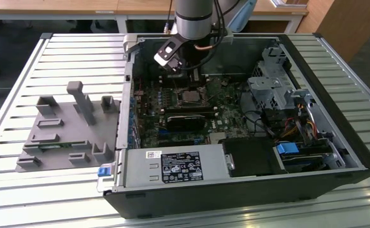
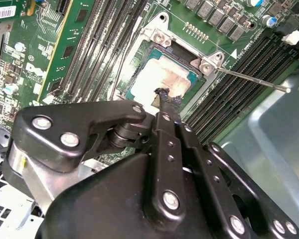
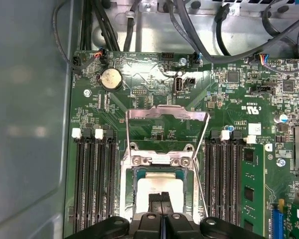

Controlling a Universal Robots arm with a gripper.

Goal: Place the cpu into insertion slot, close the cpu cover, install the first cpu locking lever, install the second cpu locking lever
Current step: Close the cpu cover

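In the open computer case (image 1: 236, 202), on the exterior view's right of the slatted worktop (image 1: 58, 52), the jaws are pressed together just over the cpu (image 3: 150, 186); it lies flat in the insertion slot (image 3: 127, 184); the cpu cover (image 3: 167, 113) stands raised.

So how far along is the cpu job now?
Done: the cpu lies in the slot. In hand: the shut gripper is right over it. Left: the cover stands open, and a lever sticks out unlatched.
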